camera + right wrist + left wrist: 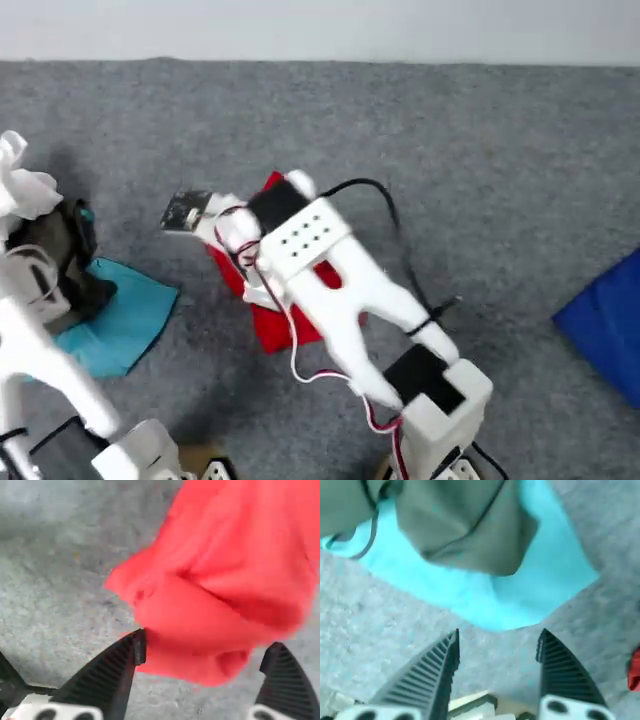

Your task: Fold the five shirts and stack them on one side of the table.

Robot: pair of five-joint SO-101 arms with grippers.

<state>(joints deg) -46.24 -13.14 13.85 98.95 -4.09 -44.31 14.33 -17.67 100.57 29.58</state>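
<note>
A crumpled red shirt [225, 580] lies on the grey table; in the high view the red shirt [272, 328] sits mid-table under the right arm [340, 290]. My right gripper [205, 655] hangs open just above it, one finger on each side of the shirt's near edge. At the table's left a teal shirt [125, 320] lies flat with a dark grey shirt [460, 525] bunched on top. My left gripper [497, 650] is open over bare table just off the teal shirt's [520, 590] edge, holding nothing. A white shirt [22, 185] is heaped at the far left. A blue shirt [610, 320] lies at the right edge.
The grey felt table [480, 160] has open room across the back and between the red and blue shirts. The right arm's black cable [395, 225] loops over the table beside the red shirt. Both arm bases stand at the front edge.
</note>
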